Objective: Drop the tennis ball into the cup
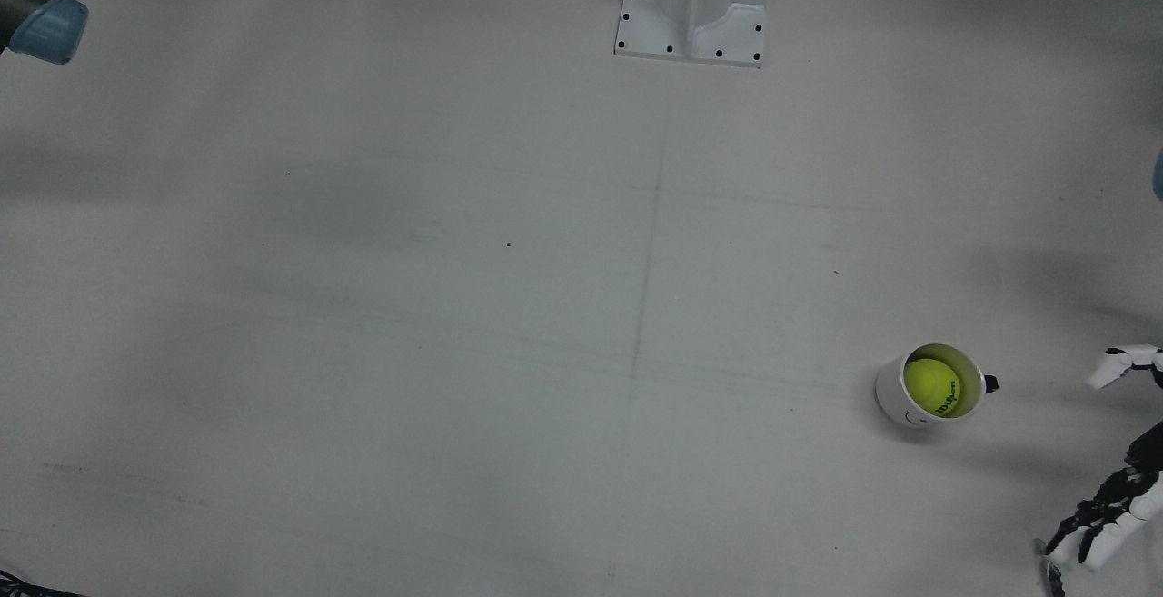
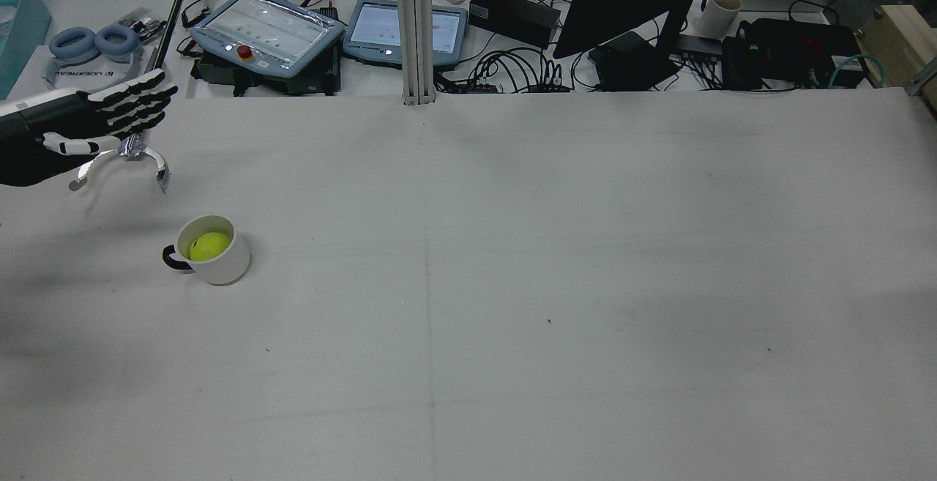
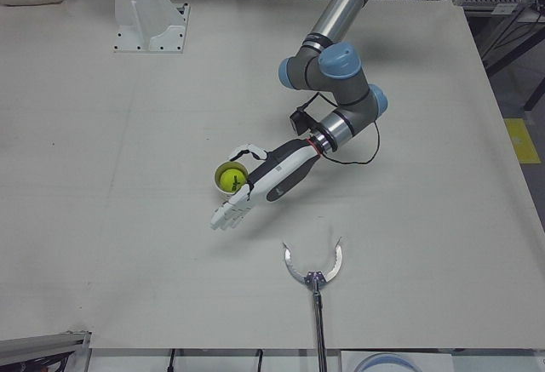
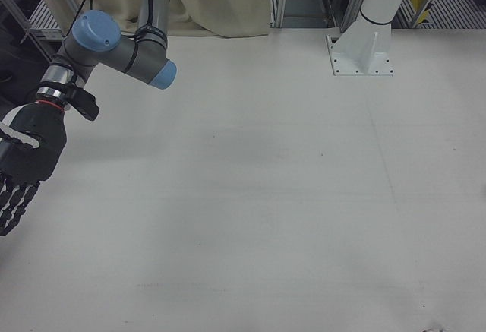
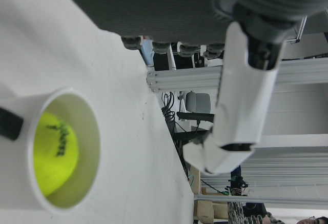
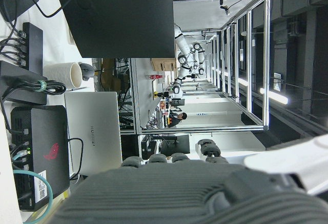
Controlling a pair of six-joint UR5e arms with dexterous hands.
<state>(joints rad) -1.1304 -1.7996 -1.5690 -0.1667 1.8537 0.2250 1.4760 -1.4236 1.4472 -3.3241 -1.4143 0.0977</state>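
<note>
Tennis ball (image 2: 208, 245) is seen resting inside the white cup (image 2: 227, 265), which stands upright on the table (image 2: 512, 283) at the left of the rear view, its black handle turned toward that view's left edge. In the front view the same cup (image 1: 895, 393) sits at the lower right with the yellow-green ball (image 1: 932, 387) visible through its open mouth.

No object is held by the left hand (image 2: 110, 118): its fingers are stretched out straight and apart, and it is poised above the table at the upper left of the rear view, clear of the cup. In the left-front view this hand (image 3: 255, 193) is seen just beside the cup (image 3: 228, 178), at frame centre.

A metal grabber claw (image 3: 314, 267) on a rod is seen lying below the hand in that view.

The right hand (image 4: 19, 172) is shown at the left edge of the right-front view, fingers extended downward and spread, with nothing grasped.
</note>
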